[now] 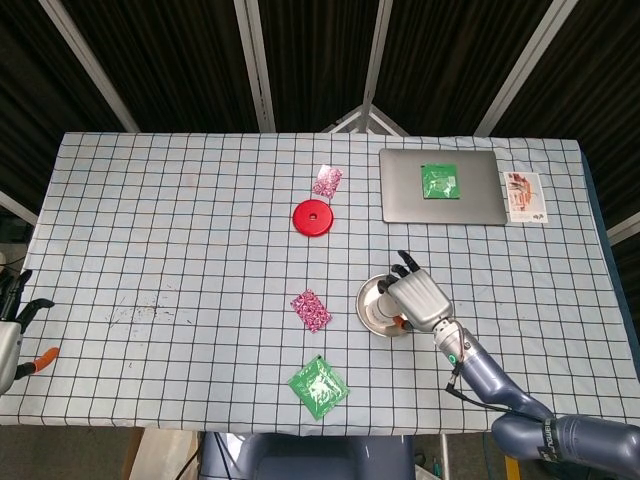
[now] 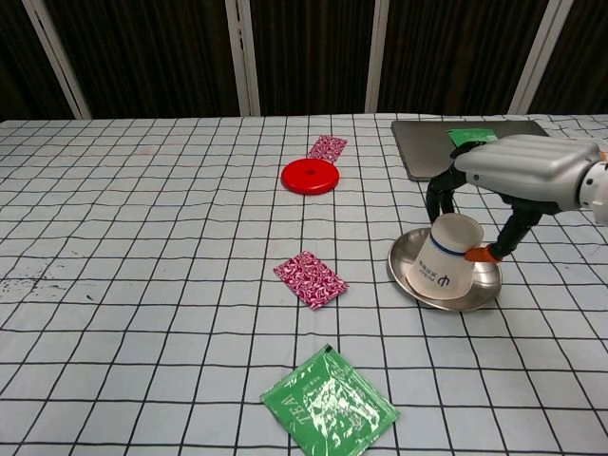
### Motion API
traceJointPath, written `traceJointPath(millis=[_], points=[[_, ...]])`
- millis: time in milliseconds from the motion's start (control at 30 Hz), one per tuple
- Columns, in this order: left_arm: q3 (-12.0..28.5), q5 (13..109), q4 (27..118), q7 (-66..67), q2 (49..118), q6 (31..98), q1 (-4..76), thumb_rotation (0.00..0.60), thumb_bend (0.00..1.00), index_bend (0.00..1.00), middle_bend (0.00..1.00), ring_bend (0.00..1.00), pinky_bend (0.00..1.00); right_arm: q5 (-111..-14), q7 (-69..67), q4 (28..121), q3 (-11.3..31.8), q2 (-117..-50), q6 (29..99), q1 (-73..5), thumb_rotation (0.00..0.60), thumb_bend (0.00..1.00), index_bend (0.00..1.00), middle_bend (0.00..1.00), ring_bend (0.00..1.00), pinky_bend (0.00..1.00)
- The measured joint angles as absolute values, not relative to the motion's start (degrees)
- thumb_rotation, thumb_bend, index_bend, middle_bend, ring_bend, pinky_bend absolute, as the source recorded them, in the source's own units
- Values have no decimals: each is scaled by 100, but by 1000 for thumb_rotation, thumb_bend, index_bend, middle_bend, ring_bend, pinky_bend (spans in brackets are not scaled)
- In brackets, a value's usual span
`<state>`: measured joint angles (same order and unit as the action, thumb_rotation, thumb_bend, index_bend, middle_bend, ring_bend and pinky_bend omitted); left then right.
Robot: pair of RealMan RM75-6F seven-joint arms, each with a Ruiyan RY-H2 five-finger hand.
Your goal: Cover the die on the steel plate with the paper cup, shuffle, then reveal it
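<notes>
On the steel plate near the desk's right front, the inverted paper cup leans rightward, grasped from above by the right hand. No die shows; presumably it sits beneath the cup. Far off, the left hand hangs unclenched, holding nothing.

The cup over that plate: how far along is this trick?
Early on. The right hand holds the upturned cup tilted on the plate. No die shows, so it seems covered, though the cup isn't flat yet. Left: settle the cup, shuffle, then lift it. The left hand waits open at the table's edge.
</notes>
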<state>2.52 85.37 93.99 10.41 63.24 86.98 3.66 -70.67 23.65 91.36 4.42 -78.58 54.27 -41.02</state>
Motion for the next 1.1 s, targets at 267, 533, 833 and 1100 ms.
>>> traceJointPath(millis=[267,533,833,1100], points=[[251,8526,9400,1126,6356,8674,382,600,234,323,0,0,128,-7166,2226,8712,450,-8064,5358,-4148,600,406,534,508,230,0],[254,8497,9408,1216,6391,8651,394,600,234,323,0,0,128,-7292,1983,8329,528,-8273,5312,-4221,600,407,534,508,231,0],[251,8489,9411,1267,6408,8640,400,600,234,327,0,0,128,-7460,1760,8013,623,-8467,5427,-4257,600,412,534,508,231,0],[248,8473,9413,1307,6419,8609,413,600,234,340,0,0,128,-7514,1557,7761,659,-8568,5466,-4246,600,414,546,508,231,0]])
